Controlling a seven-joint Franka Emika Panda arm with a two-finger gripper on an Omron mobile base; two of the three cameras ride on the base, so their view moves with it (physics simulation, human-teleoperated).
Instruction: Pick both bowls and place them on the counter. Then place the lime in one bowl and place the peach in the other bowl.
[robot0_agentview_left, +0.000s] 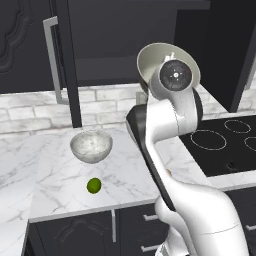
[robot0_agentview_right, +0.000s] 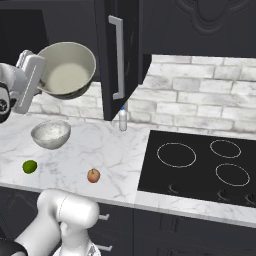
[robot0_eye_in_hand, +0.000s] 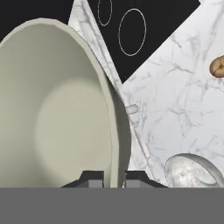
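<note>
One bowl down, the second aloft in the claw.

On the counter (robot0_agentview_right: 120, 150), left to right: lime (robot0_agentview_right: 30, 166), marbled bowl (robot0_agentview_right: 50, 134) at its 1 o'clock, peach (robot0_agentview_right: 93, 175), both fruits unbowled. The claw (robot0_eye_in_hand: 109, 178) pinches the rim of the cream bowl (robot0_agentview_right: 66, 69) above, not yet set down.

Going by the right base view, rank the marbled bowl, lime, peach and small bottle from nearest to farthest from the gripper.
The gripper holds the cream bowl up at the left.
1. Marbled bowl, on the counter just below it.
2. Lime, near the front edge, left.
3. Bottle and peach: too close to call; the bottle stands by the wall, the peach lies near the front.
</note>
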